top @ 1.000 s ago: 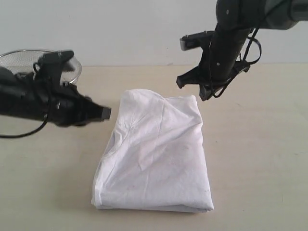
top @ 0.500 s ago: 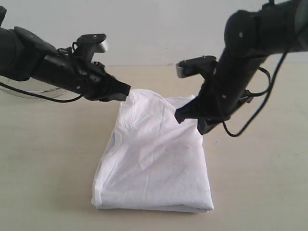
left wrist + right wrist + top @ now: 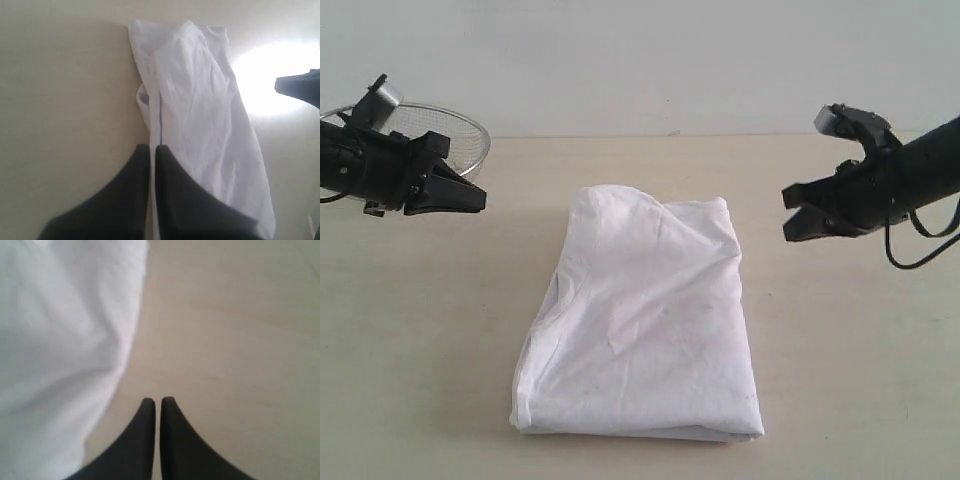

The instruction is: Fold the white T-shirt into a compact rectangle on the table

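Observation:
The white T-shirt (image 3: 645,320) lies folded into a rough rectangle in the middle of the table (image 3: 860,350), wrinkled, with no lettering showing. It also shows in the left wrist view as a long white bundle (image 3: 200,115) and in the right wrist view as a blurred white mass (image 3: 60,340). My left gripper (image 3: 478,200) hovers off the shirt's far left corner, shut and holding nothing (image 3: 152,146). Off to the shirt's right, my right gripper (image 3: 788,210) is also shut and empty (image 3: 157,400), over bare table.
A round wire-mesh basket (image 3: 440,125) stands at the back left, behind the left arm. A pale wall runs along the table's far edge. Bare table surface lies on both sides of the shirt and in front of it.
Both grippers have drawn back from the shirt's far edge, the left one out to the left, the right one out to the right. The shirt has not moved.

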### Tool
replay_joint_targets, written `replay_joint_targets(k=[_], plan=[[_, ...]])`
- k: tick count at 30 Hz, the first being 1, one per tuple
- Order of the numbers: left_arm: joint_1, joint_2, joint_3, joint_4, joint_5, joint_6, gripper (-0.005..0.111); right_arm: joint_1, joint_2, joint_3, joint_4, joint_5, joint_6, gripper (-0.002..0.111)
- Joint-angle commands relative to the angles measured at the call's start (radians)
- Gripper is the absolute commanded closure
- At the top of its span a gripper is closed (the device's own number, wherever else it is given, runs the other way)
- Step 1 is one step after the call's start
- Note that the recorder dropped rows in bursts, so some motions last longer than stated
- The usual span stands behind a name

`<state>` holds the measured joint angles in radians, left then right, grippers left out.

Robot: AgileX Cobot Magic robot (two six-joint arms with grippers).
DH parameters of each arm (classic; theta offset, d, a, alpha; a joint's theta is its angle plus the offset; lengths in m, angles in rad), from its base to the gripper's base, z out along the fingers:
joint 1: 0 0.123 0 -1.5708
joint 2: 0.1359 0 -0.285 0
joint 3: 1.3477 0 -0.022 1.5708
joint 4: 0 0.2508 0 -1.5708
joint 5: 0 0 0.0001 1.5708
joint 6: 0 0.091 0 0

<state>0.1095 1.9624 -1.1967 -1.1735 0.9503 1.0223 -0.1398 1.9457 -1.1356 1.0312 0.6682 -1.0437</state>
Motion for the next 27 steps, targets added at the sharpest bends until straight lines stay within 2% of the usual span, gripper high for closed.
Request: replay_joint_targets(k=[1,5,7,9,11,12,13,15,17,21,25,27], plan=[[0.031,-0.008,-0.002,-0.015,0.02,-0.011,0.102,-0.07,0.135,-0.145,0.231,0.304,-0.147,0.109],[0.036,-0.013,-0.002,-0.018,0.018,-0.011,0.102,-0.065,0.224,-0.219,0.234,0.324,-0.063,0.108],[0.036,-0.013,-0.002,-0.018,0.018,-0.011,0.102,-0.059,0.243,-0.223,0.234,0.304,-0.063,0.102],[0.036,-0.013,-0.002,-0.026,0.014,-0.009,0.102,-0.059,0.255,-0.223,0.234,0.293,-0.063,0.088],[0.036,-0.013,-0.002,-0.043,0.012,0.006,0.102,-0.059,0.26,-0.224,0.234,0.289,-0.054,0.068],[0.036,-0.013,-0.002,-0.052,0.012,0.006,0.102,-0.055,0.261,-0.224,0.232,0.289,-0.041,0.053],[0.036,-0.013,-0.002,-0.064,0.01,0.011,0.102,-0.048,0.261,-0.224,0.224,0.286,-0.036,0.044],[0.036,-0.013,-0.002,-0.075,0.01,0.021,0.102,-0.031,0.261,-0.224,0.208,0.265,-0.026,0.036],[0.036,-0.013,-0.002,-0.08,0.01,0.021,0.102,-0.007,0.261,-0.224,0.191,0.239,-0.01,0.038],[0.036,-0.013,-0.002,-0.08,0.017,0.021,0.102,0.071,0.261,-0.224,0.147,0.123,0.01,0.051],[0.036,-0.013,-0.002,-0.08,0.026,0.021,0.102,0.141,0.261,-0.224,0.074,0.01,0.101,0.041],[0.036,-0.013,-0.002,-0.086,0.026,0.025,0.102,0.163,0.261,-0.224,0.054,-0.011,0.111,0.041]])
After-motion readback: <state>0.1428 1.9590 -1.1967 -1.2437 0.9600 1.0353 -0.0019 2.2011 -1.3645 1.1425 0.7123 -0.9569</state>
